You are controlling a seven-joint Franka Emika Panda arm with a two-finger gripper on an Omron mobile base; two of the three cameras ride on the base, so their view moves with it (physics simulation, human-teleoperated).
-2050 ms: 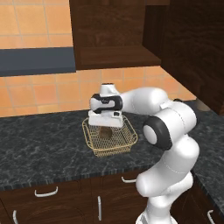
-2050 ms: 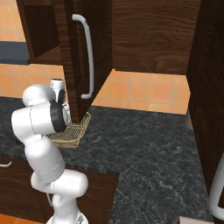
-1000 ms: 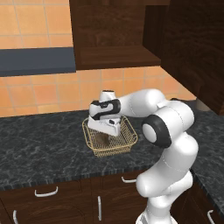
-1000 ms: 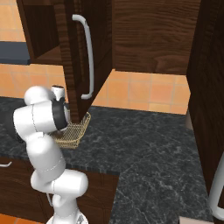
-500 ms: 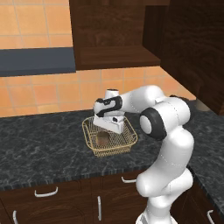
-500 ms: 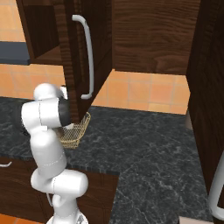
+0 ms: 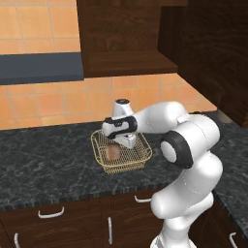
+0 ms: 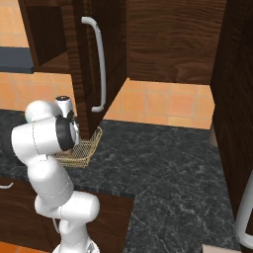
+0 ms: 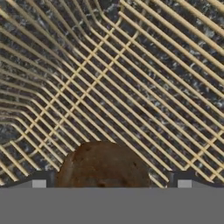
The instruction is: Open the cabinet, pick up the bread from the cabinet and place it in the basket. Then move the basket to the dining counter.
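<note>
The end effector [image 7: 122, 143] reached down inside the basket [image 7: 140, 158], which sat on the black marbled tabletop [image 7: 48, 160] toward its back edge, below the cabinet [image 7: 121, 34]. The bread [image 7: 114, 152] lay on the basket's mesh floor, just beside the end effector on its left in the left base view. In the hand view the bread [image 9: 103, 164] sat between the two fingertips [image 9: 38, 182], which stood apart on either side of it; whether they touched it could not be told. The cabinet door [image 8: 81, 64] stood open, its silver bar handle [image 8: 100, 64] upright.
</note>
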